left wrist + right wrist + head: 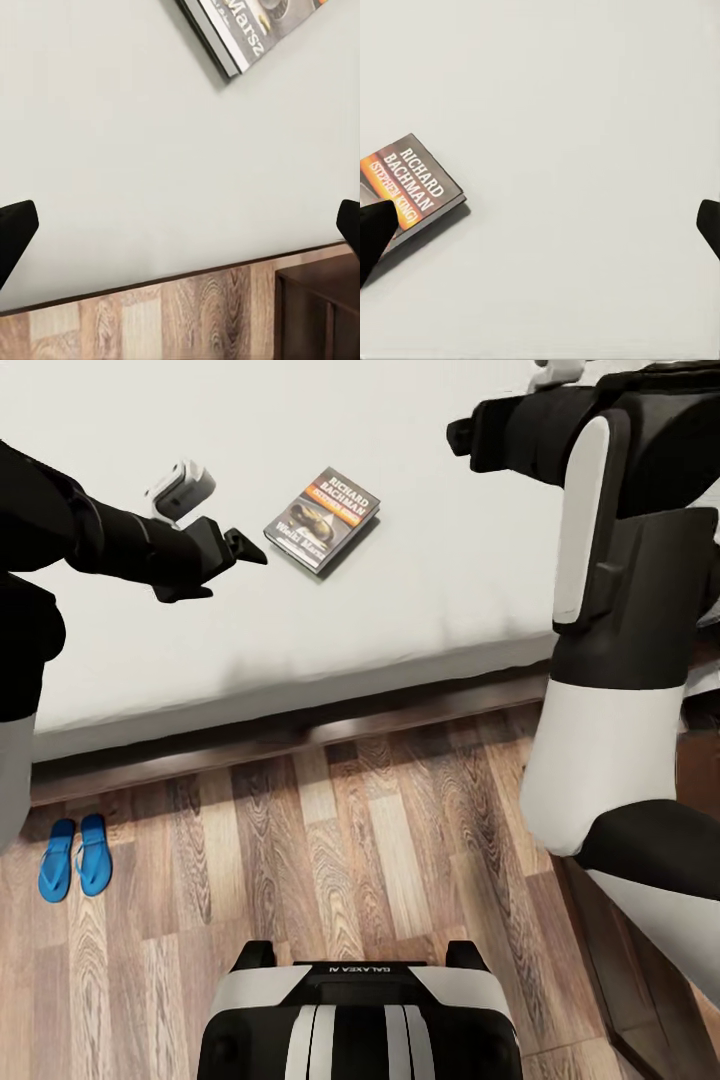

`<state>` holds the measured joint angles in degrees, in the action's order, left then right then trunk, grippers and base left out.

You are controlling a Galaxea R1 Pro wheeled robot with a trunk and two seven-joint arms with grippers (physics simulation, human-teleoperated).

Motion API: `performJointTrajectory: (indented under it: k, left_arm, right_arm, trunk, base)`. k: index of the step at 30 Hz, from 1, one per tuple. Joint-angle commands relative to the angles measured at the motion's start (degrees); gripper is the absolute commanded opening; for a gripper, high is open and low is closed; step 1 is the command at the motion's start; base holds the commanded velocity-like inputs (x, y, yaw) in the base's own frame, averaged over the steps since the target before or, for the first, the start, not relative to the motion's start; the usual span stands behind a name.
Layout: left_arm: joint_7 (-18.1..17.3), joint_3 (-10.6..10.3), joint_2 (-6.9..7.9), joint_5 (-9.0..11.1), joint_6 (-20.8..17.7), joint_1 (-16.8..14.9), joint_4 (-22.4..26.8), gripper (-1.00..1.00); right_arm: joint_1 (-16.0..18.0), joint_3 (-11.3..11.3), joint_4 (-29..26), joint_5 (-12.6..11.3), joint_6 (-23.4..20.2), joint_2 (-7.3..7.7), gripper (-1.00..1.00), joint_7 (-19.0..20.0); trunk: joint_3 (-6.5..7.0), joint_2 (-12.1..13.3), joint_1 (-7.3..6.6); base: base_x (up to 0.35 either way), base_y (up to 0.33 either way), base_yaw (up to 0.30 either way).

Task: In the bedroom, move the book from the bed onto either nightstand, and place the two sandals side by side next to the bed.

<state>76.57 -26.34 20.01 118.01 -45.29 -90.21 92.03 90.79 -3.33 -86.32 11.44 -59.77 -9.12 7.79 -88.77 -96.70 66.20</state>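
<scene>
book (322, 518) flat on the bed (450, 590), upper centre of head view, long axis diagonal | left pincer (245, 546) just left of it, nearer arm, wide, empty | right pincer wide in wrist view | sandals (76, 856) paired lower left

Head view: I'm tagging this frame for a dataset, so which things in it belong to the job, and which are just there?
Job's things:
- book, lying on the bed
- two sandals, side by side on the floor by the bed
- left gripper, open, near the book

Just there:
- wood-plank floor
- dark cabinet at the right edge
- robot's base
</scene>
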Motion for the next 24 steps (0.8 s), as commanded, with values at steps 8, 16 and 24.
performJointTrajectory:
  k: [8, 16, 24]
  left_arm:
    - [-1.76, -1.13, 1.59, 1.64, -0.48, -0.07, 0.02, 1.00]
    - [-2.33, -1.24, 1.93, 1.79, -0.49, -0.05, 0.06, 1.00]
    - [-2.48, -1.25, 2.06, 1.84, -0.50, -0.05, 0.08, 1.00]
  right_arm:
    - [-2.59, 0.65, 3.06, 0.23, -0.23, -0.33, 1.00, 0.60]
    - [-2.83, 1.11, 3.64, -0.81, -0.23, -0.56, 1.00, 0.64]
    - [-2.72, 1.14, 3.66, -2.15, -0.23, -0.88, 1.00, 0.63]
  trunk:
    - [0.60, -0.01, 0.00]
    - [1.32, -0.01, 0.00]
    - [2.06, -0.01, 0.00]
  base:
    - [0.000, 0.000, -0.079]
    - [0.000, 0.000, -0.055]
    - [0.000, 0.000, -0.012]
